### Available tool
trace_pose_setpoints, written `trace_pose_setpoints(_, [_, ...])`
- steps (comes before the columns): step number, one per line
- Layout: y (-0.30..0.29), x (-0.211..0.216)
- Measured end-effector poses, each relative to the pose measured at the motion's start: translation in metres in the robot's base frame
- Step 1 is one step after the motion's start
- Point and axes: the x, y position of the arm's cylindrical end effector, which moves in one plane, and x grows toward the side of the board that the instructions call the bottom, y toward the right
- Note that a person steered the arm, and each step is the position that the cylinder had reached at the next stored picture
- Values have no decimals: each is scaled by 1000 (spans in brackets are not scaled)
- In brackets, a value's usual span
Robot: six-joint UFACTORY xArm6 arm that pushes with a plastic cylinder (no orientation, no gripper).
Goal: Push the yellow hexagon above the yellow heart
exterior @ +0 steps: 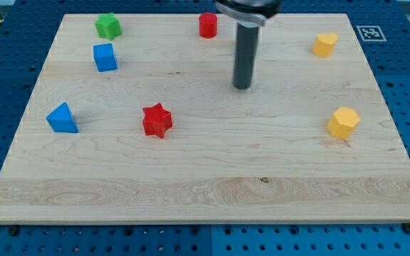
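Note:
The yellow hexagon [343,122] lies at the view's right, near the board's right edge. The yellow heart [325,44] lies above it, near the top right corner. My tip [242,87] rests on the board in the upper middle. It is well to the left of both yellow blocks and touches no block.
A red cylinder [208,25] sits at the top edge, just up and left of the rod. A red star [156,120] lies left of centre. A green star [108,26], a blue cube [104,57] and a blue triangle [62,118] are at the left. The wooden board [205,192] ends on a blue pegboard.

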Motion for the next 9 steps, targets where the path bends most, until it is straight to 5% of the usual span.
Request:
trace_pose_setpoints(3, [152, 17])
trace_pose_setpoints(5, [213, 111])
trace_pose_setpoints(6, [179, 121])
trace_pose_setpoints(8, [79, 24])
trace_pose_setpoints(9, [79, 30])
